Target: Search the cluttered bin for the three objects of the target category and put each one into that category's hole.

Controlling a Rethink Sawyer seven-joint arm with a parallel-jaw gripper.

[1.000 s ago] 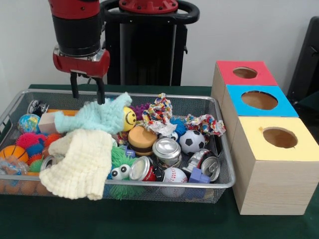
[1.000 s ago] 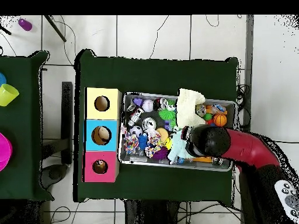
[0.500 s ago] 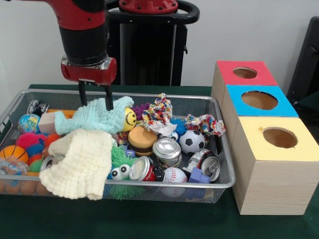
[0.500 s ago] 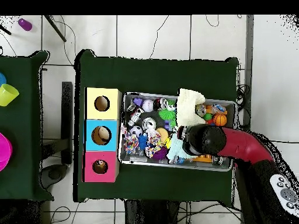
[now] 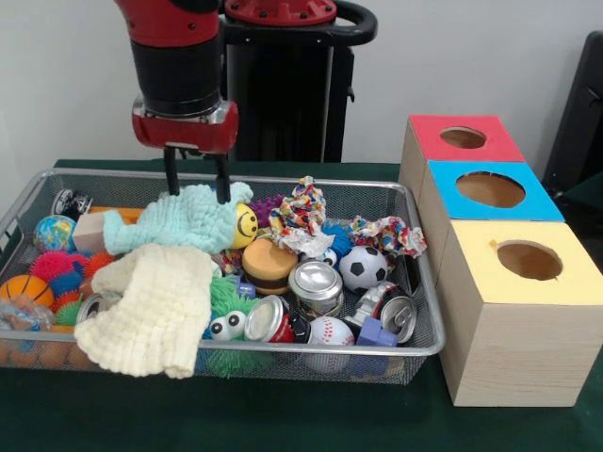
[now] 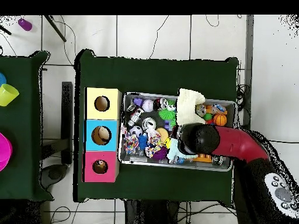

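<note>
bin (image 5: pixel 423 347): wire mesh basket on green worktop (image 5: pixel 283 414), packed full, stuff overlapping
left side: orange ball (image 5: pixel 25 289), globe ball (image 5: pixel 54 232), spiky pink toy (image 5: pixel 57 266), all half buried at the left wall
cream cloth (image 5: pixel 155 306): draped over the front rim, hiding what's under it
mint cloth (image 5: pixel 184 219): lies on top of the pile, behind the cream one, just left of the smiley ball (image 5: pixel 244 225)
claw (image 5: pixel 197 185): open, empty, two dark fingers pointing down with tips at the mint cloth's upper edge, touching or just above, can't tell which
centre: burger toy (image 5: pixel 268 263), upright can (image 5: pixel 315 285), tipped can (image 5: pixel 270 320), baseball (image 5: pixel 332 331), soccer ball (image 5: pixel 363 267), rag knots (image 5: pixel 303 212) at back
right: three boxes beside the bin, red box (image 5: pixel 460 141) far, blue box (image 5: pixel 489 193) middle, yellow box (image 5: pixel 526 301) near, one round hole each
target: category not given in the frames; likely cans, balls or cloths, all of them in the bin, none at a hole
step (judgement): moving sideways over the mint cloth, not going down to pinch it
risk: cloth may snag and drag the smiley ball or rag knots out with it
risk: thin pinch on loose knit could slip, cloth drops back
risk: fingers going deep could catch on the mesh or a hidden item
risk: a trailing cloth may miss or jam at a hole
</note>
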